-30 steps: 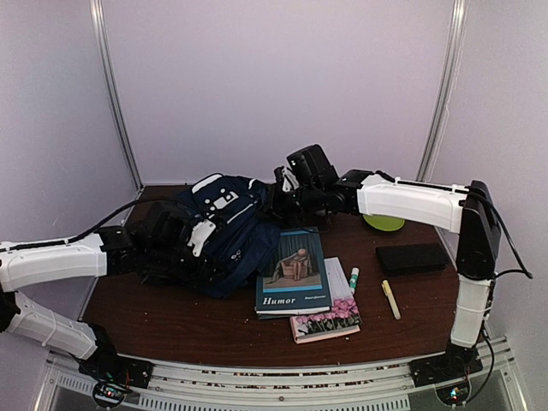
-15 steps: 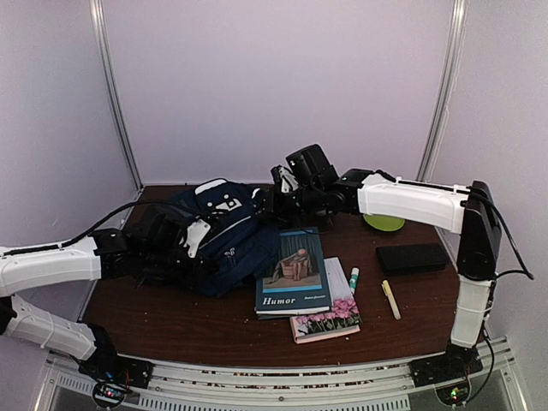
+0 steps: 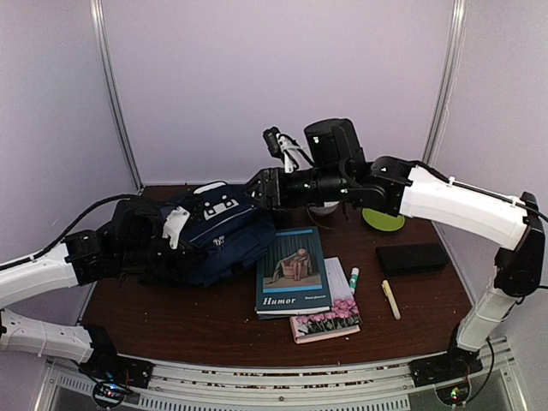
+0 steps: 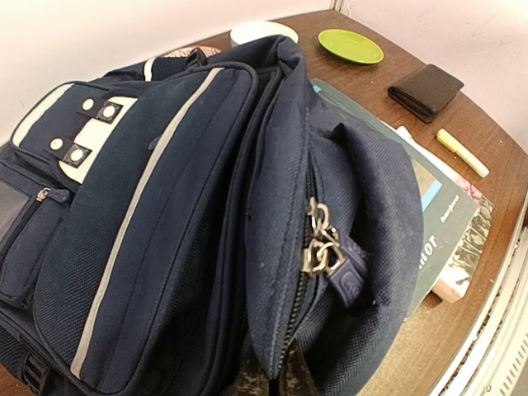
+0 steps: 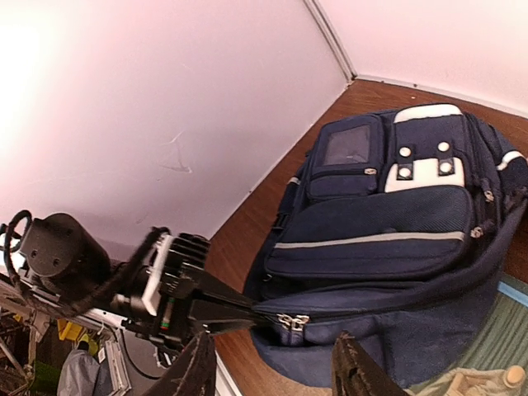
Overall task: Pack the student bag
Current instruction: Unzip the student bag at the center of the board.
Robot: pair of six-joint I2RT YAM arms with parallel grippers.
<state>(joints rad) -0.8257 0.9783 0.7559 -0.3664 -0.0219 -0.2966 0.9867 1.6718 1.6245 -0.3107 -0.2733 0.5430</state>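
Observation:
The navy student bag (image 3: pixel 218 229) lies on its back on the left of the table, white patches up (image 5: pixel 421 169). My left gripper (image 3: pixel 187 247) is shut on the fabric edge of its main zip opening, close to the metal zip pulls (image 4: pixel 323 247). The left wrist view shows only the fingertips (image 4: pixel 307 382) at the bottom edge, pinching that lip. From the right wrist view, the left gripper (image 5: pixel 235 312) pulls the lip taut. My right gripper (image 3: pixel 259 190) hovers open above the bag's right end, holding nothing, with its fingers (image 5: pixel 196 369) spread wide.
A teal "Humor" book (image 3: pixel 294 272) lies right of the bag, over a floral book (image 3: pixel 330 318). Further right are a glue stick (image 3: pixel 354 279), a yellow highlighter (image 3: pixel 390 300), a flat black case (image 3: pixel 413 258) and a green plate (image 3: pixel 383 222). A white dish (image 4: pixel 264 31) sits behind the "Humor" book.
My left gripper closed on the bag's zip edge and drew the bag a little leftward. My right gripper let go, opened, and rose above the bag.

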